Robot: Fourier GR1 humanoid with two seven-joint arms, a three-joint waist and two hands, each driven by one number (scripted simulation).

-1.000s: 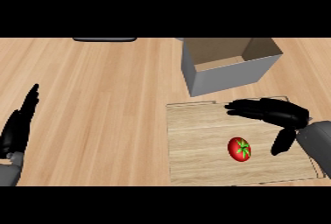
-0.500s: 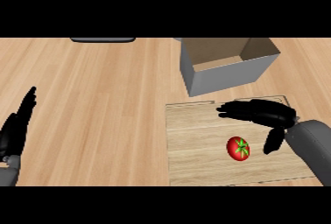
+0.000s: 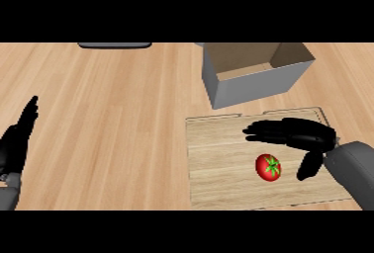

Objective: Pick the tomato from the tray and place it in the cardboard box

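Note:
A red tomato (image 3: 268,167) with a green stem lies on the flat wooden tray (image 3: 219,168) at the lower right. My right hand (image 3: 296,136) hovers open just above and to the right of it, fingers stretched left over the tray, thumb hanging down beside the tomato. Nothing is held. The open cardboard box (image 3: 256,71) stands behind the tray, its inside bare. My left hand (image 3: 16,143) rests open at the left edge, fingers up.
A dark flat object (image 3: 115,45) lies at the counter's far edge, upper left. Bare wooden counter (image 3: 116,108) spreads between my left hand and the tray.
My right hand has slid left and slightly down over the tray, closing in on the tomato. The tomato, the box and my left hand have stayed put.

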